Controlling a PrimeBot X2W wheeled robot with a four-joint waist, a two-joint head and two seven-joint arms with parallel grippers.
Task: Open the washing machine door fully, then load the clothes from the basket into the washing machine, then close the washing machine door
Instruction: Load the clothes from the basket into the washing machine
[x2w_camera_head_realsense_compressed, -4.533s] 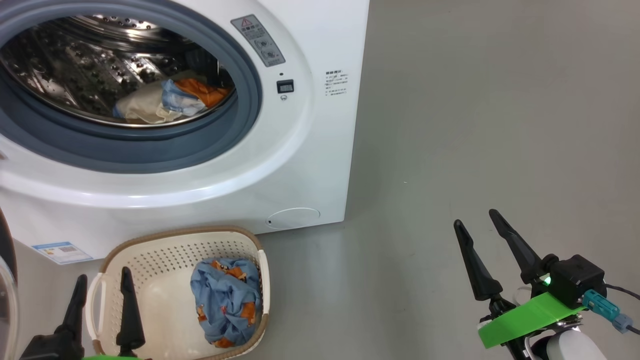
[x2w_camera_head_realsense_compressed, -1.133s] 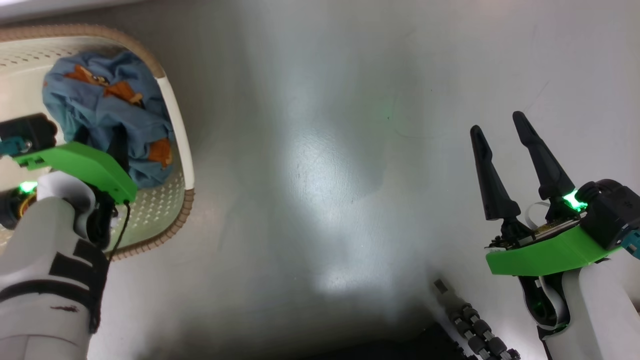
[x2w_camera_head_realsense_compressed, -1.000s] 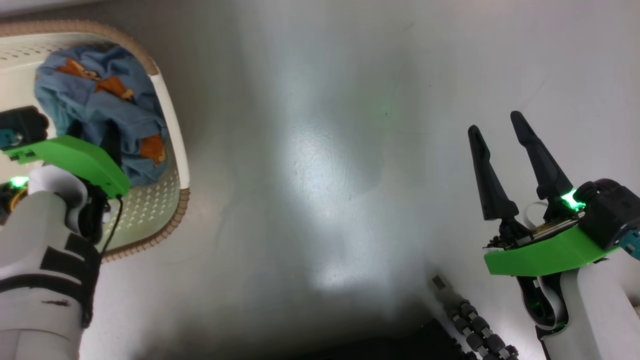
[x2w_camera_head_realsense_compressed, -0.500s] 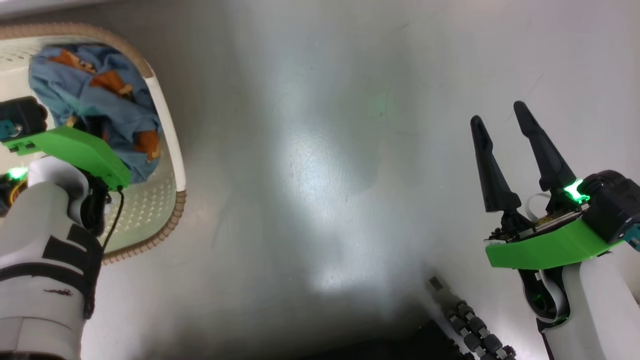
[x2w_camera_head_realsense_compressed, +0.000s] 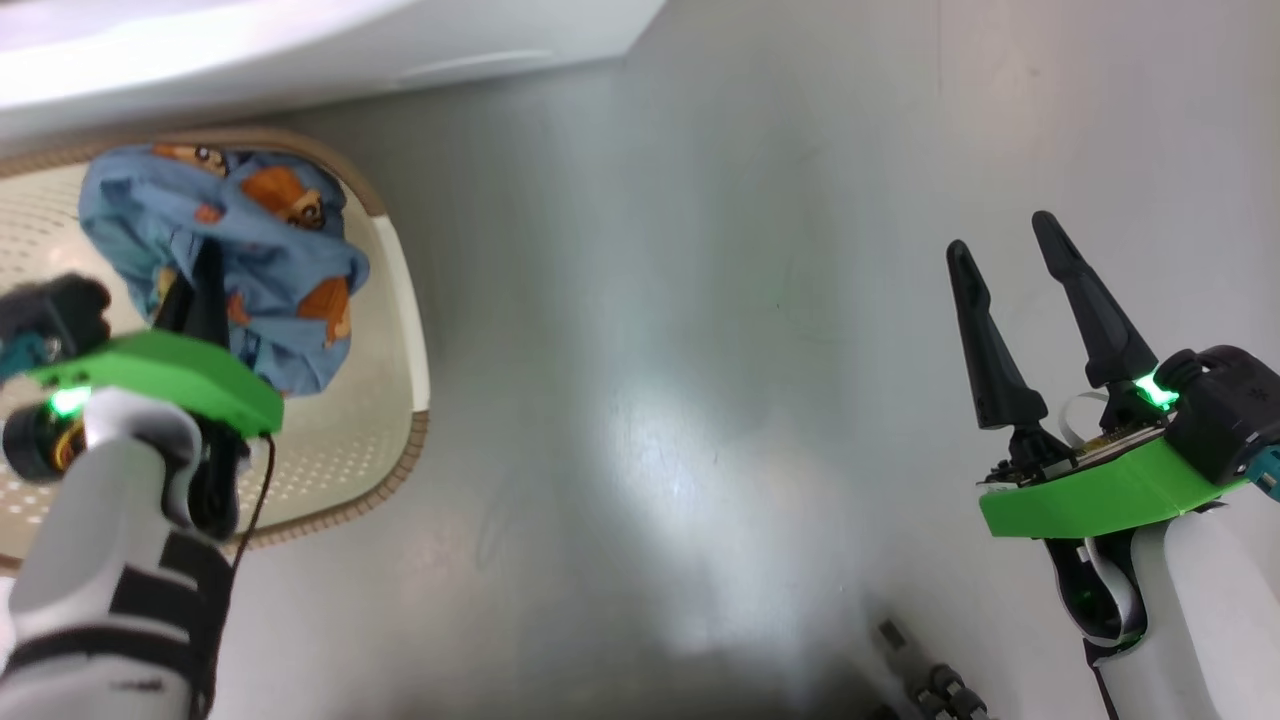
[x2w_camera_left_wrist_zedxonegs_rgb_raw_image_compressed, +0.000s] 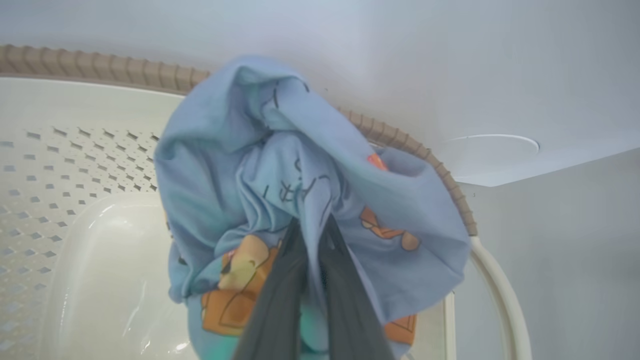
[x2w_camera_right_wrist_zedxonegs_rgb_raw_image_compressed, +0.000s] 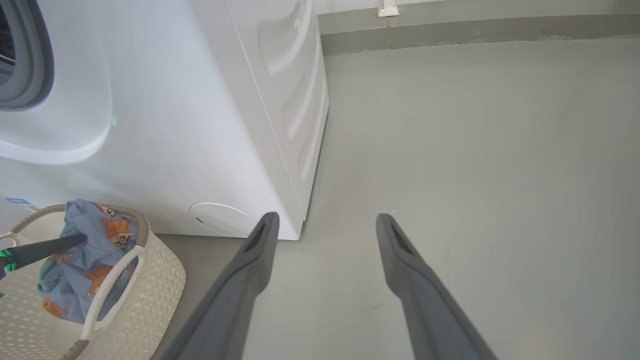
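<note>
The light blue garment with orange prints (x2w_camera_head_realsense_compressed: 250, 250) hangs bunched over the cream basket (x2w_camera_head_realsense_compressed: 400, 300), lifted to about rim height. My left gripper (x2w_camera_head_realsense_compressed: 200, 285) is shut on it, and in the left wrist view the two fingers (x2w_camera_left_wrist_zedxonegs_rgb_raw_image_compressed: 280, 300) pinch a fold of the cloth (x2w_camera_left_wrist_zedxonegs_rgb_raw_image_compressed: 240, 165). In the right wrist view the garment (x2w_camera_right_wrist_zedxonegs_rgb_raw_image_compressed: 85, 250) hangs inside the basket (x2w_camera_right_wrist_zedxonegs_rgb_raw_image_compressed: 150, 280), in front of the washing machine (x2w_camera_right_wrist_zedxonegs_rgb_raw_image_compressed: 200, 125). My right gripper (x2w_camera_head_realsense_compressed: 1000, 235) stands open over bare floor at the right, holding nothing. The washing machine door is out of view.
The machine's white lower front (x2w_camera_head_realsense_compressed: 300, 50) with its round flap (x2w_camera_right_wrist_zedxonegs_rgb_raw_image_compressed: 222, 220) stands just behind the basket. Its grey gasket (x2w_camera_right_wrist_zedxonegs_rgb_raw_image_compressed: 25, 60) shows at the far left. Grey floor (x2w_camera_right_wrist_zedxonegs_rgb_raw_image_compressed: 475, 150) runs to the right, up to a wall skirting.
My left gripper has shut on the blue garment and raised it out of the basket's bottom. The head view has shifted, bringing the machine's lower edge in. The right gripper has stayed open.
</note>
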